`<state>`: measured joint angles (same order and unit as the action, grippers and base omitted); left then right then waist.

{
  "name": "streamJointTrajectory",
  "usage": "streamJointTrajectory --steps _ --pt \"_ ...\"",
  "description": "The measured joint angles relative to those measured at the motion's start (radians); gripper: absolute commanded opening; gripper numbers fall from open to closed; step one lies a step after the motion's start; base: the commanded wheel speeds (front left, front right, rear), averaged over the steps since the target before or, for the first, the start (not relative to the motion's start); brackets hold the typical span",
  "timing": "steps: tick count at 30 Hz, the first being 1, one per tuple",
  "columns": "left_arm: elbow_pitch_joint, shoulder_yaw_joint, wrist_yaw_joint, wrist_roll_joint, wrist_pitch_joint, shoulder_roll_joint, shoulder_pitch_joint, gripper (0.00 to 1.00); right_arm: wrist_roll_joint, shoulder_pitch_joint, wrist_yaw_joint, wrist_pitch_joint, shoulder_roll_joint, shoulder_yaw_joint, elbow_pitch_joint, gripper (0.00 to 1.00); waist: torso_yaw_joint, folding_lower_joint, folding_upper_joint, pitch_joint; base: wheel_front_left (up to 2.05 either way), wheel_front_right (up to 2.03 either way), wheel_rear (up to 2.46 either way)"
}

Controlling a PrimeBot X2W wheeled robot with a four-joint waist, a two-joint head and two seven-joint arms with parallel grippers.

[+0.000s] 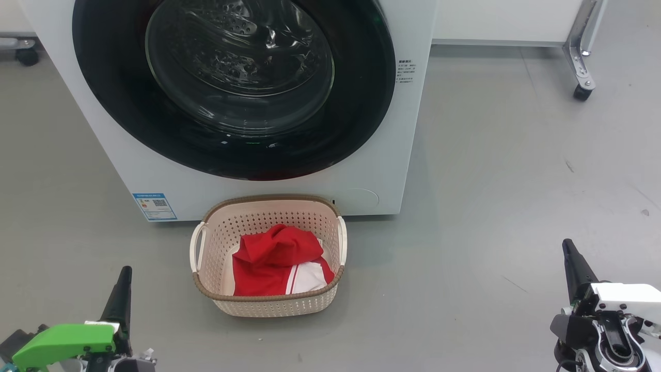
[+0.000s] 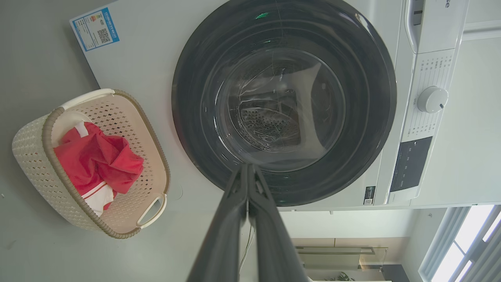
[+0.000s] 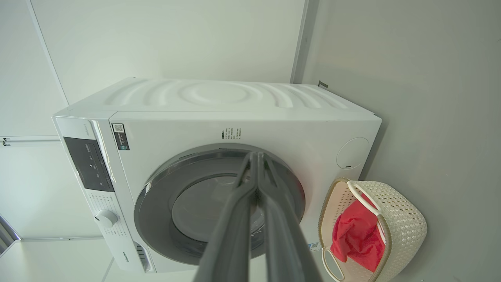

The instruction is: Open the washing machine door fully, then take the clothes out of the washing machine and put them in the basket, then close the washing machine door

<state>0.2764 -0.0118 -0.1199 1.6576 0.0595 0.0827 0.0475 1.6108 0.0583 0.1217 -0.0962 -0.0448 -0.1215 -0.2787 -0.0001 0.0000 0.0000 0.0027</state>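
1. Head view: the washing machine door [image 1: 235, 77] sits flat against the front of the washing machine [image 1: 392, 170], with its black ring flush all round, so it looks shut.
2. The basket [image 1: 268, 199] stands on the grey floor just in front of the machine, below the door. The clothes [image 1: 279, 258] lie inside it in a red heap with a white panel showing.
3. The left gripper [image 1: 124, 276] is at the lower left and the right gripper [image 1: 568, 245] at the lower right. Both are low, well apart from the basket and the door, and touching nothing.
4. In each wrist view that gripper's two dark fingers are pressed together at the tips with nothing between them.
5. Step in hand, as a judgement: the door-closing step looks finished. Through the glass only bare steel drum shows, with no red cloth, so unloading appears complete too.
6. The next move probably calls for little. At most it needs a check that the door has latched, with a firm push on the black ring if it has not. Whether the latch has caught cannot be told from here.
7. Count: one washing machine, one door, one basket with two side handles, and two grippers.
8. The clothes form one heap, and the number of garments in it cannot be told. There is also one blue sticker [image 1: 154, 205] low on the machine's front and one white dial [image 2: 432, 99] on its panel.
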Motion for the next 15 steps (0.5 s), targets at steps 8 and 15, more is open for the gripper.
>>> streamJointTrajectory --steps 8,15 --pt "0.001 -0.001 0.0 0.0 0.0 -0.001 0.0 0.0 0.0 0.0 0.0 0.0 0.0 0.0 0.0 0.0 0.0 0.0 0.0 0.0 0.0 0.0 0.0" --pt "0.001 -0.002 0.0 0.0 0.0 -0.001 0.0 0.0 0.0 0.0 0.0 0.0 0.0 0.0 0.0 0.0 0.0 0.0 0.0 0.0 0.0 0.0 0.0"
